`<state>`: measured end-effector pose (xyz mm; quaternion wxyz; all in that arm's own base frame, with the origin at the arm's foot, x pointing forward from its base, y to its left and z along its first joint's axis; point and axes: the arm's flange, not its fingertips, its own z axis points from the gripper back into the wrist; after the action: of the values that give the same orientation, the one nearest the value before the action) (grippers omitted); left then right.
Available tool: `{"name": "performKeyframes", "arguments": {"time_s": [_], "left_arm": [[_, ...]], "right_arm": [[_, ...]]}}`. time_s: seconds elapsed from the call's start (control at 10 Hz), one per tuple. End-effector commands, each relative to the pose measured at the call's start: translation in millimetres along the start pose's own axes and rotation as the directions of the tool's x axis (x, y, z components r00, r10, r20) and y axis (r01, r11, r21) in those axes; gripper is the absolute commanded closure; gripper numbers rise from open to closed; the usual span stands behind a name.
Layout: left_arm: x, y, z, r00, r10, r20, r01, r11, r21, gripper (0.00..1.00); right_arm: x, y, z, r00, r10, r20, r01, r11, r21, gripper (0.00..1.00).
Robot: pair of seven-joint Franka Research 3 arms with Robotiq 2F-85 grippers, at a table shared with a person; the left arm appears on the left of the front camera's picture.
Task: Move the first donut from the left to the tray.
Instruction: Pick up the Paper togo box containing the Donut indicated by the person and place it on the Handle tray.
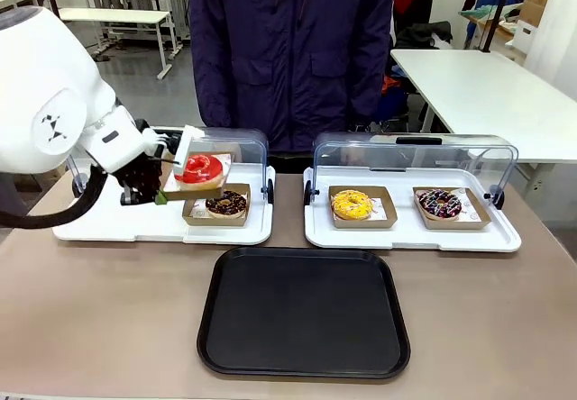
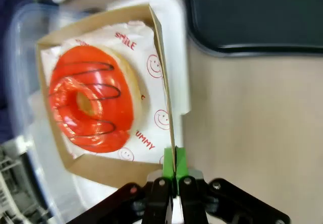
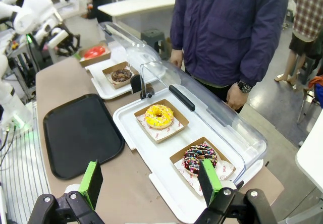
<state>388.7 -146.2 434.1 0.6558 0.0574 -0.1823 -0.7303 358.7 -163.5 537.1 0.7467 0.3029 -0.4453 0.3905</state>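
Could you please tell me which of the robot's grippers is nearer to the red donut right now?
The left. The left gripper is shut on the holder carrying the red donut, lifted above the white tray. The right gripper hangs open, far off, to the side of the sprinkled donut.

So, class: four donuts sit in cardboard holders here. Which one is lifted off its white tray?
The red glazed donut. The left tool is shut on its holder's edge, holding it tilted above the chocolate donut; the other three rest flat.
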Motion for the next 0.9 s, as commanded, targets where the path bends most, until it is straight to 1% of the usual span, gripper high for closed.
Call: {"name": "performKeyframes", "arguments": {"time_s": [0.0, 0.2, 0.3, 0.4, 0.5, 0.7, 0.8], "left_arm": [[21, -36, 13, 0.998, -0.011, 0.054, 0.014, 0.998, -0.069, 0.98], [53, -67, 1, 0.997, -0.044, 0.057, 0.052, 0.987, -0.154, 0.98], [59, -73, 0, 0.996, -0.063, 0.063, 0.072, 0.987, -0.146, 0.98], [57, -68, 4, 0.994, -0.103, -0.034, 0.100, 0.992, -0.073, 0.98], [69, -49, 6, 0.996, -0.073, 0.051, 0.080, 0.986, -0.144, 0.98], [69, -49, 6, 0.996, -0.073, 0.051, 0.080, 0.986, -0.144, 0.98], [73, -50, 5, 0.995, -0.092, 0.034, 0.095, 0.986, -0.139, 0.98]], "right_arm": [[1, -1, -1, 0.999, 0.021, 0.024, -0.021, 1.000, 0.000, 0.00], [1, -1, -1, 0.999, 0.021, 0.024, -0.021, 1.000, 0.000, 0.00], [1, -1, -1, 0.999, 0.021, 0.024, -0.021, 1.000, 0.000, 0.00], [1, -1, -1, 0.999, 0.021, 0.024, -0.021, 1.000, 0.000, 0.00], [1, -1, -1, 0.999, 0.021, 0.024, -0.021, 1.000, 0.000, 0.00], [1, -1, -1, 0.999, 0.021, 0.024, -0.021, 1.000, 0.000, 0.00], [1, -1, -1, 0.999, 0.021, 0.024, -0.021, 1.000, 0.000, 0.00]]}}
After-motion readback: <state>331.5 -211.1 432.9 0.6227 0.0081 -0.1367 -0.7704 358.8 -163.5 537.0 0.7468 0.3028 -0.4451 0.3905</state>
